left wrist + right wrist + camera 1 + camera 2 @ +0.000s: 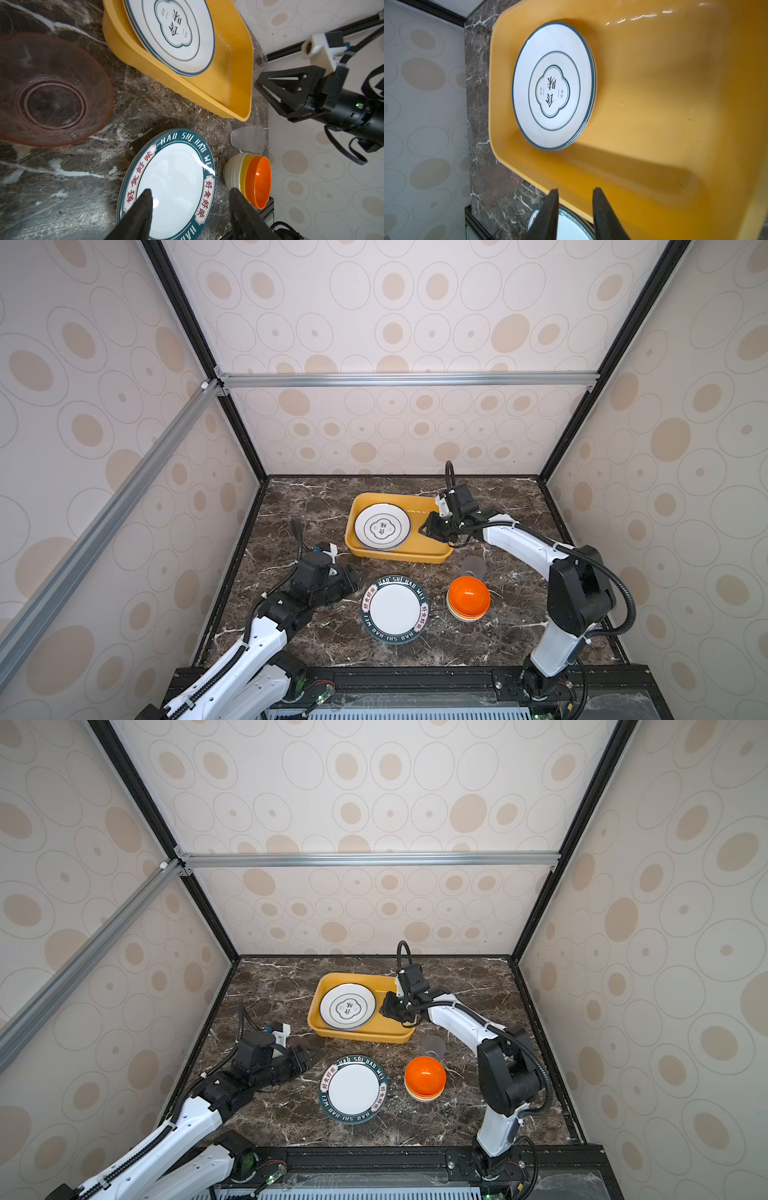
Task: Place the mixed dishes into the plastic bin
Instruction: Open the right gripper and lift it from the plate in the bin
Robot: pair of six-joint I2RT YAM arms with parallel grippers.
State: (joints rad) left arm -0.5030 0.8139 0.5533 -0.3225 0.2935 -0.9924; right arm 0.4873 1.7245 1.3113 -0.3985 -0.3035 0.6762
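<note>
Task judged partly done. The plastic bin (395, 558) stood near the middle of the tabletop's far edge, and only a stack of teal-rimmed plates (382, 526) was found in it, toward its left end. At least two rims were counted; the exact number could not be told.

Left outside, on the tabletop:
- One green lettered-rim plate (395, 610), toward the near edge; whether another lay beneath it could not be told.
- Three nested bowls just to its right: orange bowl (468, 596), yellow bowl (246, 168), off-white bowl (232, 168).
- Two cups: a greyish cup (473, 566) between the bowls and the bin, and a pinkish cup (52, 89) toward the left edge.

The right arm's fingers (548, 212) were noted above the bin's right end, narrowly parted and holding nothing. The left arm's fingers (139, 212) were partly spread and empty, beside the lettered plate's left rim.
</note>
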